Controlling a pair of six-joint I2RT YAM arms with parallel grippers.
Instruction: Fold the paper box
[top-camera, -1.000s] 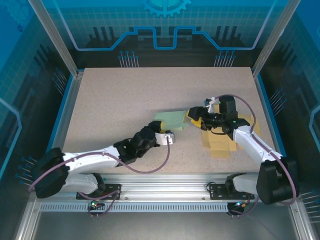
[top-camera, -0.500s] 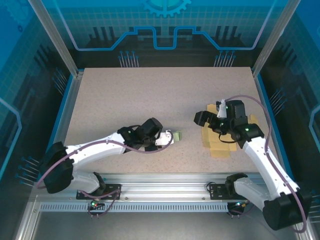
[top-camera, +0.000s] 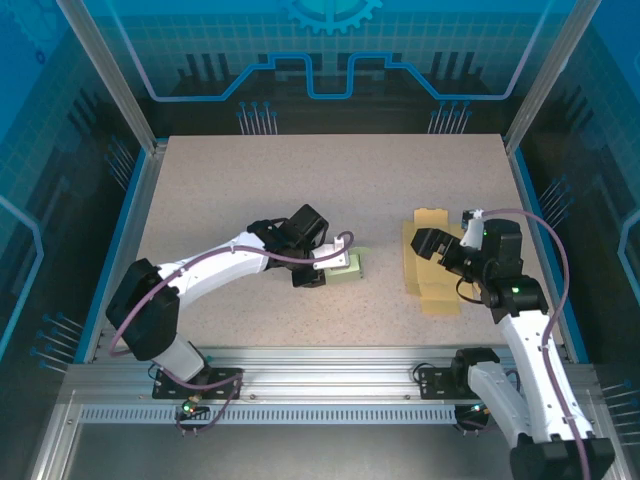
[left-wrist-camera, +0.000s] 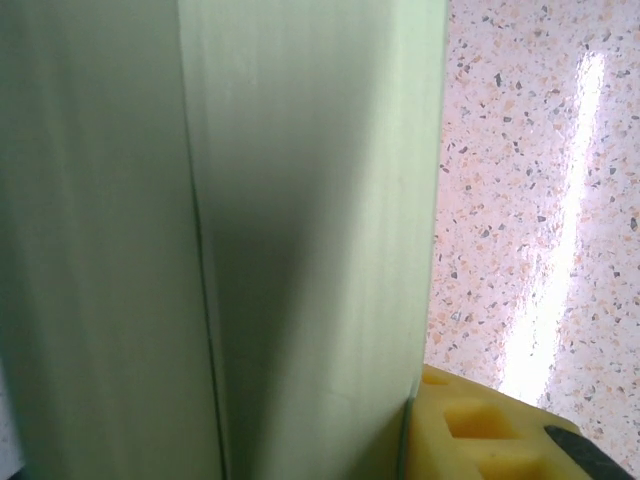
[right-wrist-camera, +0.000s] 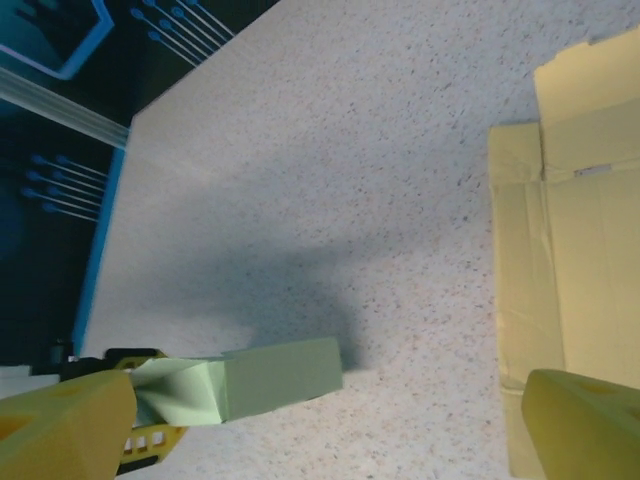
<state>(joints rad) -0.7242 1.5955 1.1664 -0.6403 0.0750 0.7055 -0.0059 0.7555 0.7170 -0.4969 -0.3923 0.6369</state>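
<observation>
The paper box (top-camera: 349, 268) is pale green and partly folded into a small block, lying low over the table's middle. My left gripper (top-camera: 332, 270) is shut on its left end. In the left wrist view the green box (left-wrist-camera: 300, 230) looms close, pressed against one yellow finger pad (left-wrist-camera: 470, 430). My right gripper (top-camera: 430, 243) stands open to the right of the box, apart from it and holding nothing. In the right wrist view the box (right-wrist-camera: 275, 378) appears low at the left, beside the left yellow fingertip.
A flat yellow-tan cardboard sheet (top-camera: 432, 265) lies on the table right of centre, under the right gripper; it appears in the right wrist view as cardboard (right-wrist-camera: 565, 260). Speckled beige table (top-camera: 250, 190) has free room at the back and left.
The right gripper opened, let go of the green box and drew back to the right. The left arm kept the box, now a compact block, and swung its wrist further over the table.
</observation>
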